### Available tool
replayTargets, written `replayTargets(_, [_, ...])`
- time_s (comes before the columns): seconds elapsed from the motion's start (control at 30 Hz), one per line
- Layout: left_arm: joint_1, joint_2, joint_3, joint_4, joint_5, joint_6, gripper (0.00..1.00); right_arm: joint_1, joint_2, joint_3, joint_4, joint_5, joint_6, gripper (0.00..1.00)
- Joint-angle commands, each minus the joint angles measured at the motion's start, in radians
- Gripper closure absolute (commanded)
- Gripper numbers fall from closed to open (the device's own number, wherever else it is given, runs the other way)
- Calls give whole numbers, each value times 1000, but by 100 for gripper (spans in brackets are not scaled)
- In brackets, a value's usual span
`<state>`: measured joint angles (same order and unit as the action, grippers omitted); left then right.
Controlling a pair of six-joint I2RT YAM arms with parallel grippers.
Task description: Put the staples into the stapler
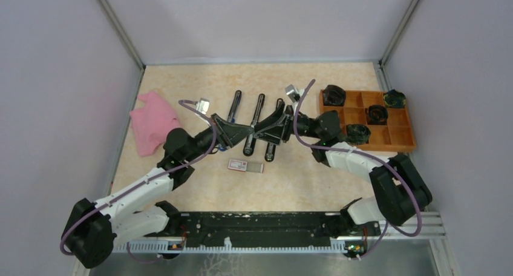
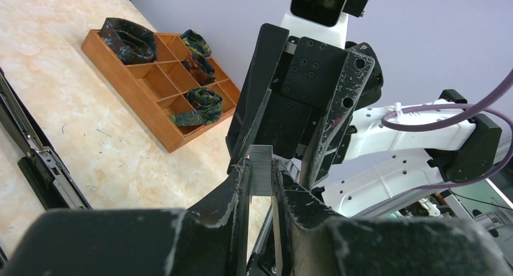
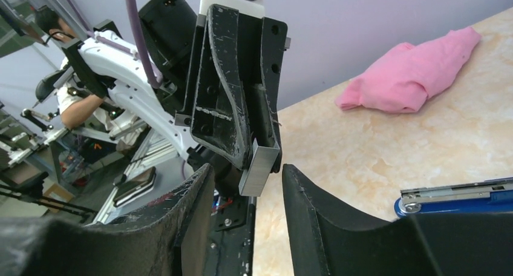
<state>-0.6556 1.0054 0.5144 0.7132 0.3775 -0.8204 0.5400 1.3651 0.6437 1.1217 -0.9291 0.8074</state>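
Left pincer (image 2: pixel 261 180) of mine grips the grey staple strip (image 2: pixel 261 170), raised just beyond the white staple box (image 1: pixel 246 166). My right pincer (image 3: pixel 247 172) straddles the strip, half-wide, not touching.

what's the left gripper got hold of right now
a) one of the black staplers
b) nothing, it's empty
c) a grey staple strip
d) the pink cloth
c: the left wrist view shows a grey staple strip pinched upright between the fingers of the left gripper. The right wrist view shows the same strip, with the right gripper open on either side of it.
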Motion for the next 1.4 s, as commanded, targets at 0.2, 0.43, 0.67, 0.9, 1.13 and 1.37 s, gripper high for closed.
replayTargets(0.2, [1,-40,-81,196,-63,-63,77,-5,98,19,366,25,225,55])
replayTargets(0.43, [0,-37,-112,258,-96,-90,77,17,123,22,383,32,238,57])
replayTargets(0.67, [-1,-17,-129,323,-114,-120,77,33,127,27,349,37,217,58])
replayTargets(0.9, [-4,13,-131,361,-106,-132,77,43,129,31,336,53,212,59])
replayTargets(1.13, [-7,24,-131,373,-106,-131,78,51,131,37,325,55,209,64])
replayTargets(1.37, [-9,27,-134,375,-105,-128,77,51,132,37,332,55,216,76])
